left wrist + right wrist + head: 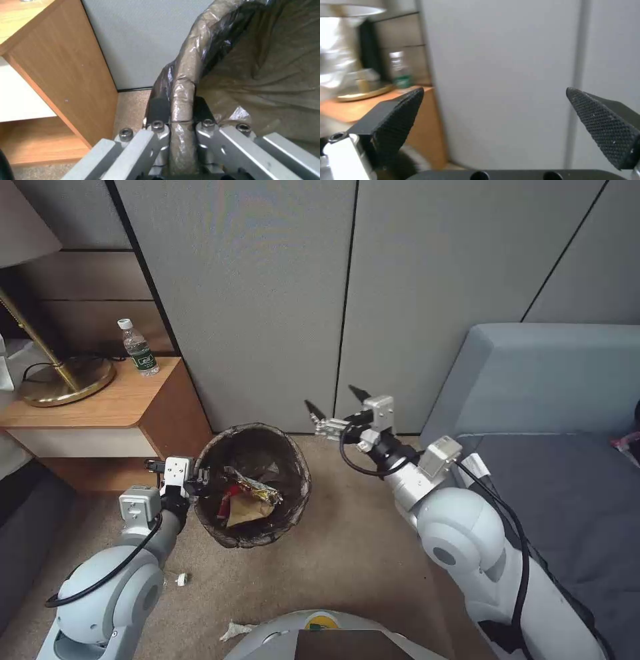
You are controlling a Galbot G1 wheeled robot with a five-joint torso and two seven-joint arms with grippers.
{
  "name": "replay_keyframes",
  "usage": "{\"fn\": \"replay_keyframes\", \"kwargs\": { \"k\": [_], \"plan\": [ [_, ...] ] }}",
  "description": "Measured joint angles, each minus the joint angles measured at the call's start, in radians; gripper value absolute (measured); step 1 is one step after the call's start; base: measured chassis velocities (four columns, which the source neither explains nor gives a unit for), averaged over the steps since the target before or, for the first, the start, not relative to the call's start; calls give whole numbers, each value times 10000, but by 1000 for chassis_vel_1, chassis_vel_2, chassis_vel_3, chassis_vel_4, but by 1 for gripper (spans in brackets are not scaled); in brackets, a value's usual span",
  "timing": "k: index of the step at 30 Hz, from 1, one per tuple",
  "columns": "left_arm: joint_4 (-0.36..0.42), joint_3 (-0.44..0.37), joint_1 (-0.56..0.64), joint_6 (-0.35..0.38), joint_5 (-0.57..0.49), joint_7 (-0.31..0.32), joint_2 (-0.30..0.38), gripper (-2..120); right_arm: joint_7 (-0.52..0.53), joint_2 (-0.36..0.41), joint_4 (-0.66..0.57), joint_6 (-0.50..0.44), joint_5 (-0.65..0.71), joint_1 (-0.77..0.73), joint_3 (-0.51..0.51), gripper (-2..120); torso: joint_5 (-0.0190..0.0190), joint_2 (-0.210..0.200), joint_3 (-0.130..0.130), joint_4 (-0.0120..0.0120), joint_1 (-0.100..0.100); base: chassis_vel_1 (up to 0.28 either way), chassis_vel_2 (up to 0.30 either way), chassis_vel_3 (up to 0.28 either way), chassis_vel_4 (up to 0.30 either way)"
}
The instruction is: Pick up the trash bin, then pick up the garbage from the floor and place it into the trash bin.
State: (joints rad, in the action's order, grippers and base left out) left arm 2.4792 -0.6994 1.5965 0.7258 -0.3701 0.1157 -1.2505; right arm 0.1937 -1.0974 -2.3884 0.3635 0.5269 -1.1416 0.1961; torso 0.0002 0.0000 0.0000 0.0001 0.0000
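Two scraps of litter remain on the floor (347,553) as far as we can see: a small white piece (181,579) beside our left forearm and a white tissue (235,631) close to our base. The trash bin (253,483) sits between our arms near the wall, and our left gripper (198,480) is clamped on its rim, one pad inside and one outside the folded dark liner (181,100), as the left wrist view shows plainly. Some garbage (247,500) already lies in the bin: a foil wrapper, something red, and a brown paper scrap. Our right gripper (337,407) hangs empty and spread wide above the carpet by the wall, its two black pads well apart. To do this step well, we judge we should keep the bin level and the pinch firm on the rim, since the plastic liner could slip under the pads, and bring the free gripper down over one scrap at a time with its pads straddling it. The tissue lies so near our base that reaching it may call for backing off or bending first. We cannot tell whether the bin is lifted clear of the carpet or resting on it, what the small white piece is, or whether more litter lies beneath our arms and base.
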Motion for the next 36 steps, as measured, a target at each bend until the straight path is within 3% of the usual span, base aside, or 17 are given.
{"fn": "replay_keyframes", "kwargs": {
  "k": [3, 6, 8, 10, 13, 24, 36],
  "plan": [
    [12, -56, -29, -8, 4, -36, -17, 3, -286, -468, 85, -670, -1460, -1290, 1078, 100, 0, 0, 0, -2, 0, 0, 0, 0, 0],
    [13, -77, -49, -12, 18, -56, -15, 3, -303, -658, 87, -852, -1902, -1788, 1461, 100, -1, 0, 0, -5, 0, 0, 0, 0, 0],
    [13, -111, -58, -38, 177, -193, -21, 3, -366, -1430, 98, -1419, -2989, -2903, 2400, 100, -1, 0, 0, -2, 0, 0, 0, 0, 0],
    [13, -115, -56, -45, 197, -211, -22, 3, -368, -1454, 100, -1439, -3019, -2935, 2428, 100, -2, 1, 0, -2, 0, 0, 0, 0, 0],
    [-33, -244, -45, -143, 425, -459, -5, 3, -581, -2096, 140, -2102, -3776, -3960, 3215, 100, -1, 1, 0, 0, 0, 0, 0, 0, 0],
    [99, -467, 86, -146, 652, -759, 30, 3, -1344, -2785, 126, -3515, -3801, -5831, 4283, 100, -2, 1, -1, -1, -1, 0, 0, 0, 0],
    [209, -403, 151, -68, 826, -799, 61, 3, -1090, -2939, -36, -4408, -4002, -6893, 3953, 100, -2, 1, 0, -1, 0, 0, 0, 0, 0]
  ]
}}
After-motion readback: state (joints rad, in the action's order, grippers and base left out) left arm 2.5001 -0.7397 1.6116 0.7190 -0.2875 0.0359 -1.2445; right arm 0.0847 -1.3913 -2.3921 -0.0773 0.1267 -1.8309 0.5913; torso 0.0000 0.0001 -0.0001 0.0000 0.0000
